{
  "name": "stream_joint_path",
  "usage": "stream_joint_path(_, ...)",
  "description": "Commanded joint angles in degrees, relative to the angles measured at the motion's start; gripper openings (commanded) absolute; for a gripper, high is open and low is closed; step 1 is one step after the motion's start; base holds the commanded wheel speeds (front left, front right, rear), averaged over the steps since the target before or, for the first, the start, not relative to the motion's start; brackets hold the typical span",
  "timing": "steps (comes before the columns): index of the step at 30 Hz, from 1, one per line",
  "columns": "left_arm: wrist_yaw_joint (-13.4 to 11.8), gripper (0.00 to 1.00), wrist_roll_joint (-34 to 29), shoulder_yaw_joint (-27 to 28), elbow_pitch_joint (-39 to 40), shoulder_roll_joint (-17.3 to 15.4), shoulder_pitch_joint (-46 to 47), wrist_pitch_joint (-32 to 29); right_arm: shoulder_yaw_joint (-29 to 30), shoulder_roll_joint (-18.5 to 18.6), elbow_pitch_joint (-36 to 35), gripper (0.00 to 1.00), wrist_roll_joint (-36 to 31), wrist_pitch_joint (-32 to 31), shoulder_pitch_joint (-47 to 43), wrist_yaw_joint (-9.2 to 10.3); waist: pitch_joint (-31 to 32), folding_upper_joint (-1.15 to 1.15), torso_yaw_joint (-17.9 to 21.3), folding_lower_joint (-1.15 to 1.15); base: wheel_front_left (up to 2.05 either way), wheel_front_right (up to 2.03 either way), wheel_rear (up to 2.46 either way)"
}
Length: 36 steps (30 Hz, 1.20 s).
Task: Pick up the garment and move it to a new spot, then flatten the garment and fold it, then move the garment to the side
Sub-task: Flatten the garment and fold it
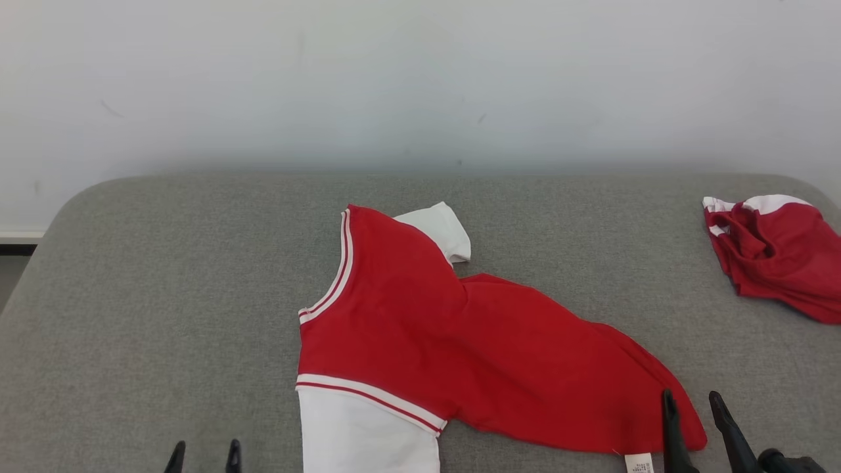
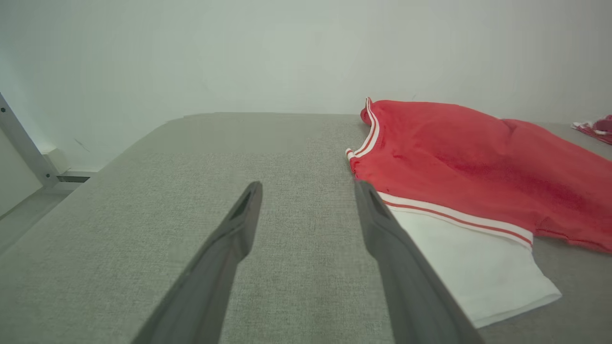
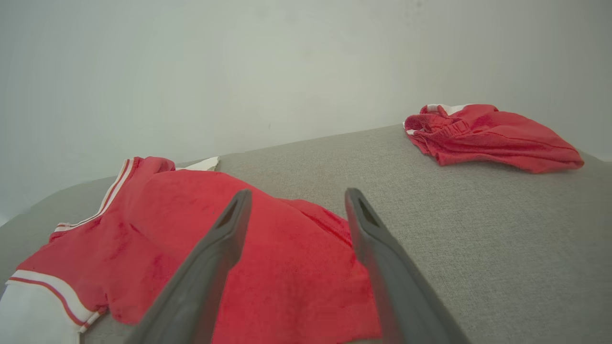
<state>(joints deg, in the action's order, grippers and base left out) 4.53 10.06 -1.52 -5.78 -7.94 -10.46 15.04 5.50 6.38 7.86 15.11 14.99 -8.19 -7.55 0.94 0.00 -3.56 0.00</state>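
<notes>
Garment (image 1: 420,335), a red shirt with white sleeves and striped trim, lay spread on the grey pad (image 1: 164,295), collar to the robot's left, hem to its right. Near sleeve (image 1: 368,433) was cut off by the head view's bottom edge. Far sleeve (image 1: 443,230) was partly tucked behind the red body. A small label (image 1: 638,463) at the hem was too small to read.

Left gripper (image 1: 204,456) sat just left of the garment's near sleeve, only its fingertips in the head view. Jaws were spread wide, nothing between them. In the left wrist view one finger (image 2: 382,229) overlapped the shirt's edge; contact could not be told.

Right gripper (image 1: 691,401) stood at the garment's hem corner, jaws wide apart and empty, with red cloth under them in the right wrist view; whether they touched it was unclear.

Crumpled red bundle (image 1: 778,256) lay well right of the garment, cut off at the frame edge.
</notes>
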Motion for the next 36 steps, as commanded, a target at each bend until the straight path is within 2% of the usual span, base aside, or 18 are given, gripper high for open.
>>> stream_joint_path(1,0.1,1.0,0.1,-0.2,-0.3,0.3,0.6,0.2,0.3,0.3,0.4,1.0,-0.2,0.2,0.1,0.16,-0.1,0.0,0.3,0.0,0.0,0.0,0.0)
stream_joint_path(9,2.6,1.0,2.0,-5.5,-9.5,2.0,2.2,0.2,1.8,2.7,10.2,1.0,-1.7,0.2,3.7,0.16,-1.2,0.0,2.0,0.0,0.0,0.0,0.0)
stream_joint_path(19,2.9,1.0,4.2,-9.7,-21.8,3.0,8.0,0.2,2.5,4.6,21.4,1.0,-1.6,0.1,9.9,0.16,-4.3,0.0,2.3,0.0,0.0,0.0,0.0)
stream_joint_path(28,3.0,1.0,6.7,-11.9,-31.2,4.1,13.1,0.0,1.8,4.2,29.5,1.0,-1.3,0.1,14.2,0.16,-5.8,0.0,1.9,0.0,0.0,0.0,0.0)
stream_joint_path(29,3.0,1.0,7.6,-12.4,-31.6,4.3,13.5,-0.1,1.5,4.1,30.5,0.81,-0.7,0.1,14.4,0.16,-5.7,0.0,1.9,0.0,0.0,0.0,0.0)
stream_joint_path(30,3.0,1.0,8.7,-12.8,-32.1,4.5,13.8,-0.1,1.4,4.0,31.3,0.22,-0.4,0.1,14.7,0.16,-5.6,0.0,1.9,0.0,0.0,0.0,0.0)
stream_joint_path(31,3.0,0.61,9.7,-13.1,-32.6,4.7,14.2,-0.1,1.1,3.9,31.9,0.0,-0.1,0.1,14.9,0.16,-5.5,0.0,1.8,0.0,0.0,0.0,0.0)
stream_joint_path(32,3.0,0.12,10.6,-13.6,-32.8,4.8,14.4,-0.2,0.7,3.8,32.5,0.0,0.2,0.1,14.9,0.16,-5.3,0.0,1.8,0.0,0.0,0.0,0.0)
stream_joint_path(33,3.0,0.0,11.8,-14.3,-33.2,5.0,14.4,-0.2,0.3,3.7,33.1,0.0,0.6,0.1,14.9,0.16,-5.1,0.0,1.7,0.0,0.0,0.0,0.0)
stream_joint_path(36,3.0,0.0,13.3,-16.2,-33.6,4.9,14.9,-0.1,-0.6,3.3,33.5,0.0,2.1,0.1,14.5,0.16,-4.3,0.0,1.5,0.0,0.0,0.0,0.0)
